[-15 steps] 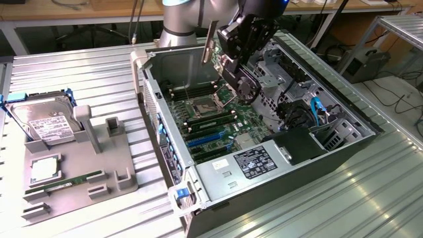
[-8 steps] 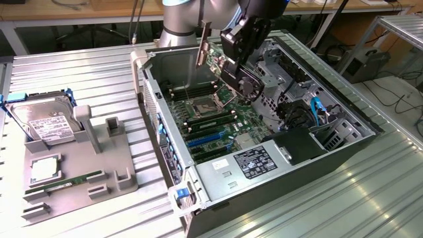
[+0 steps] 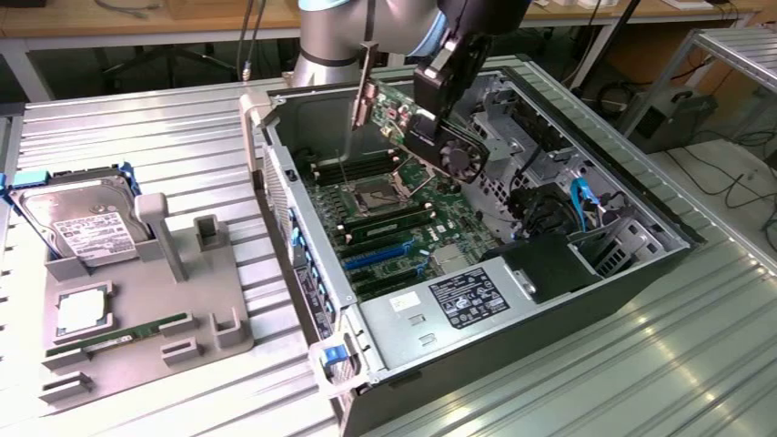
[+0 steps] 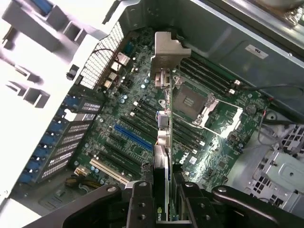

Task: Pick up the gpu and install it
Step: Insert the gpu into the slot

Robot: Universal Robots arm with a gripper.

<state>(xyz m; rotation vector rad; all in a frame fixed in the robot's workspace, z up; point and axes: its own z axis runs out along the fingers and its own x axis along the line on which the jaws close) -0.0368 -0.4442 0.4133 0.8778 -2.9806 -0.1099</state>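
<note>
Above open computer case (image 3: 486,373), fingers (image 4: 140,204) clamped on gpu (image 3: 401,114) (card edge-on between them), metal bracket (image 4: 167,52) at far end.

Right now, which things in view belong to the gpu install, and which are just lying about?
Job in hand: gpu, gripped by the tool; open computer case; motherboard.
Lying about: hard drive; memory stick; processor chip; the grey holder under them.

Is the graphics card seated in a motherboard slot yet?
No, the gripper holds the graphics card in the air above the motherboard, its lower edge clear of the slots.
</note>
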